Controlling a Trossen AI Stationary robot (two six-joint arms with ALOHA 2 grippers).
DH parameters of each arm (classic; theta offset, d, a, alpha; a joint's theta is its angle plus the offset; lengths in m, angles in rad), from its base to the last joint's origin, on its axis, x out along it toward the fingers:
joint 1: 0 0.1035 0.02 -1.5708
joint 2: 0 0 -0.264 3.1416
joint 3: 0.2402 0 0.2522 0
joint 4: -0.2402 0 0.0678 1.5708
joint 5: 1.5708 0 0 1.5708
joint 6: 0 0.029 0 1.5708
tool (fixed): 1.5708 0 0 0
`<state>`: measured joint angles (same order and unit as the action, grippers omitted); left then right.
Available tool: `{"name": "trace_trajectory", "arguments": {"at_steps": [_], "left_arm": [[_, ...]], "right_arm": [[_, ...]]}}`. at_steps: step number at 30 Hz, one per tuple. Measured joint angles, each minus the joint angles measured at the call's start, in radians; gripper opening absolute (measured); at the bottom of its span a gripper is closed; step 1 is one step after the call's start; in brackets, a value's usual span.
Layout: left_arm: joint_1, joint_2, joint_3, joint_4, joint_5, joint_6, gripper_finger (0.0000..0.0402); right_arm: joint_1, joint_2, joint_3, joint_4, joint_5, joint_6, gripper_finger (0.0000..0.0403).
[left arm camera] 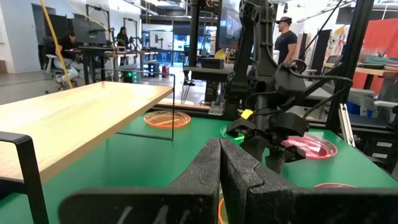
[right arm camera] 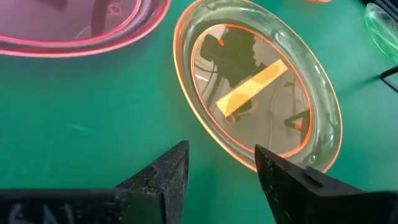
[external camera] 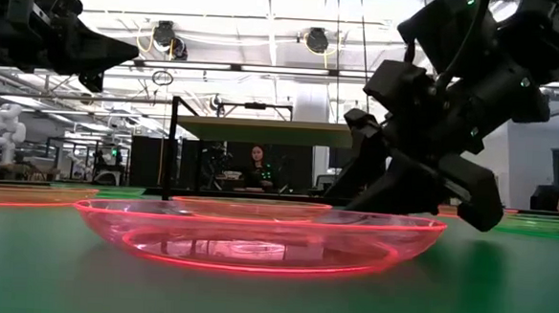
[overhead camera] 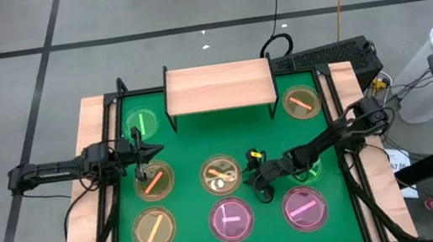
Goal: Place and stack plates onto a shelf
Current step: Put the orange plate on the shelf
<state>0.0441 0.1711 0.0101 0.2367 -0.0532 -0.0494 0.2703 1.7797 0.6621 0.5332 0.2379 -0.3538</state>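
Eight translucent plates lie flat on the green table. In the high view they are green (overhead camera: 142, 123), amber (overhead camera: 301, 102), orange (overhead camera: 154, 181), amber in the middle (overhead camera: 221, 175), green under the right arm (overhead camera: 308, 169), amber (overhead camera: 154, 229) and two pink (overhead camera: 230, 220) (overhead camera: 304, 208). The wooden shelf (overhead camera: 218, 87) stands bare at the far edge. My right gripper (overhead camera: 256, 187) (right arm camera: 221, 165) is open and low beside the middle amber plate (right arm camera: 261, 81), its fingers just short of the near rim. My left gripper (overhead camera: 150, 152) (left arm camera: 221, 168) is shut and hovers above the orange plate's far edge.
The shelf (left arm camera: 81, 118) stands on thin black legs, with room beneath it. A pink plate (external camera: 256, 237) lies nearest the low camera, in front of my right gripper (external camera: 412, 197). Black frame rails run along the table's left and right sides. People show in the room beyond.
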Motion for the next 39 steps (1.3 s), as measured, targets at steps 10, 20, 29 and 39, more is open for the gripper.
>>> {"name": "trace_trajectory", "arguments": {"at_steps": [10,20,29,39], "left_arm": [[0.000,0.000,0.000,0.000,0.000,0.000,0.0004],[0.000,0.000,0.000,0.000,0.000,0.000,0.0004],[0.000,0.000,0.000,0.000,0.000,0.000,0.0004],[0.000,0.000,0.000,0.000,0.000,0.000,0.0004]], "right_arm": [[0.000,0.075,0.070,0.022,-0.001,-0.014,0.0167],[-0.001,0.094,0.087,0.008,0.001,-0.023,0.0149],[-0.001,0.095,0.085,0.007,-0.002,0.019,0.0036],[0.013,0.041,0.082,0.018,0.083,-0.003,0.0001]]}}
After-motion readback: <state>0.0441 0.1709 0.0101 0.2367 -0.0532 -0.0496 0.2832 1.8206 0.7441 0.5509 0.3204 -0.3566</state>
